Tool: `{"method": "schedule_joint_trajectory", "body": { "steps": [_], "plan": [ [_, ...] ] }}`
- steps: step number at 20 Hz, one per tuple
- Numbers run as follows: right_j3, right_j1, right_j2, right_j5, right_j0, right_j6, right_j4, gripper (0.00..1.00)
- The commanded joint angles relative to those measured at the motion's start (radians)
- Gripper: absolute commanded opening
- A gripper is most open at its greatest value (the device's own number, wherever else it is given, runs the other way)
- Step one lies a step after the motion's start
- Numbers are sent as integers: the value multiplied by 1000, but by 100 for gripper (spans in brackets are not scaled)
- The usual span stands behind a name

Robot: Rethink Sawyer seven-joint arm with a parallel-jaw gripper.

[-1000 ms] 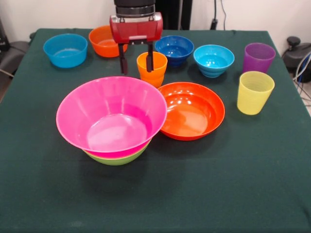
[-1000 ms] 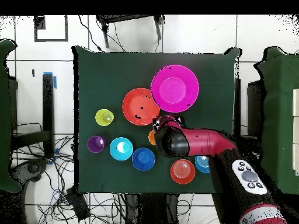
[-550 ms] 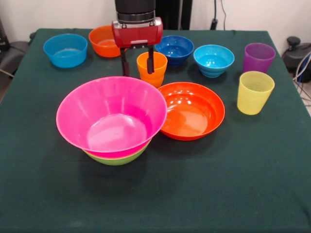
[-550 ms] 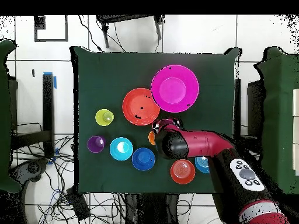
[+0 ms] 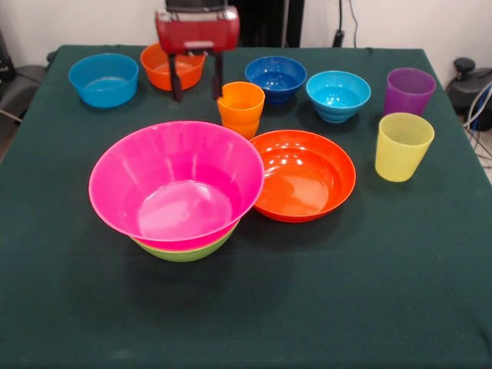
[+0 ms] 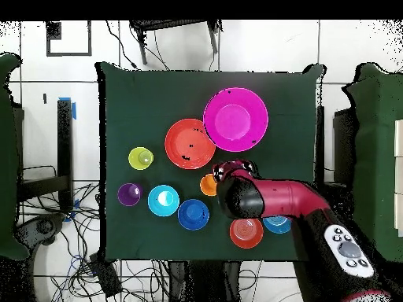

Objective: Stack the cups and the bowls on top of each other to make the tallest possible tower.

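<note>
My gripper (image 5: 197,91) hangs open and empty above the table, just left of the orange cup (image 5: 241,108) and apart from it. The small orange bowl (image 5: 161,68) shows partly behind its fingers (image 5: 177,86). The big pink bowl (image 5: 177,181) sits nested in the lime green bowl (image 5: 184,251), the tower's base. Beside it lies the shallow orange bowl (image 5: 304,175). From overhead the arm covers the gripper (image 6: 232,169) next to the orange cup (image 6: 208,185) and below the pink bowl (image 6: 235,119).
The yellow cup (image 5: 403,146) and purple cup (image 5: 409,91) stand at the right. A cyan bowl (image 5: 338,95), a dark blue bowl (image 5: 276,78) and a blue bowl (image 5: 104,78) line the far side of the green table (image 5: 307,307).
The gripper has risen and shifted left in the front view, so its finger now hides only the left rim of the orange cup. The cup stays in place.
</note>
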Motion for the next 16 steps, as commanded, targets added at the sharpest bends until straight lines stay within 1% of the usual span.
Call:
{"method": "schedule_joint_trajectory", "body": {
  "steps": [1,3,5,10,12,16],
  "plan": [
    [55,-204,20,245,-34,-114,3,100],
    [45,-186,9,248,-44,-117,-37,100],
    [33,-150,6,239,-63,-116,-75,100],
    [23,-84,20,178,-113,-115,-145,100],
    [13,-55,14,146,-114,-96,-173,100],
    [-14,24,-29,44,-86,-20,-251,100]
  ]
}}
